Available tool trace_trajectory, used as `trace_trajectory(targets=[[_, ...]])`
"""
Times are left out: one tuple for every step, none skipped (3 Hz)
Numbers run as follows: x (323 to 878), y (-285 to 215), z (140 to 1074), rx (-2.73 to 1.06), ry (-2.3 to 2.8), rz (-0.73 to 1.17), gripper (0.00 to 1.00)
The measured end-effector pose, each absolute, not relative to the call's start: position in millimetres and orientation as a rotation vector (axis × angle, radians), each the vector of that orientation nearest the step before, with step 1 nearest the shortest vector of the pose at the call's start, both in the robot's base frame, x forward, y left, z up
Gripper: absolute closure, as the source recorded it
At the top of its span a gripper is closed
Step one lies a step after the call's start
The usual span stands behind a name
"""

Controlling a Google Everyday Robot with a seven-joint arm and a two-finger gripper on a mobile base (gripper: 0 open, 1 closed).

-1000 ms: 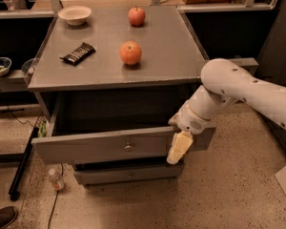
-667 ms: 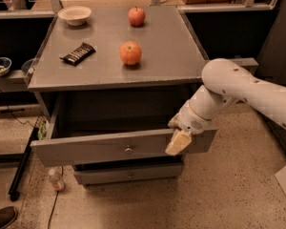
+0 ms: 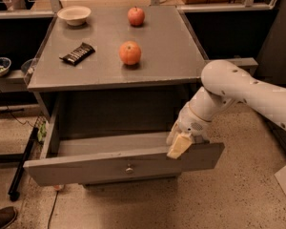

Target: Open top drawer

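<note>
Under the grey surface (image 3: 167,46), top drawer (image 3: 86,168) pulled further out than a second ago, its inner floor showing, gripper (image 3: 178,146) at the front panel's top edge, right end, open or closed can't tell

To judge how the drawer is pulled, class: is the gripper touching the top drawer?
Touching. The camera view shows the gripper lying over the front edge of the top drawer, no gap visible.
</note>
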State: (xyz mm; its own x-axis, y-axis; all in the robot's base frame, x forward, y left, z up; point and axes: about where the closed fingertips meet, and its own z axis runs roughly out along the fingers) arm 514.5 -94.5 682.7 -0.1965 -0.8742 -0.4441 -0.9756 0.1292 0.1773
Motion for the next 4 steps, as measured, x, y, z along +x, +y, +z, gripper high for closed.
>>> trace_trajectory(targets=[[504, -96, 683, -1.850, 2.162, 0.682, 1.00], [485, -109, 686, -1.840, 2.158, 0.754, 1.00], [466, -118, 690, -1.822, 2.137, 0.821, 1.00], [454, -126, 692, -1.799, 2.126, 0.857, 1.00]])
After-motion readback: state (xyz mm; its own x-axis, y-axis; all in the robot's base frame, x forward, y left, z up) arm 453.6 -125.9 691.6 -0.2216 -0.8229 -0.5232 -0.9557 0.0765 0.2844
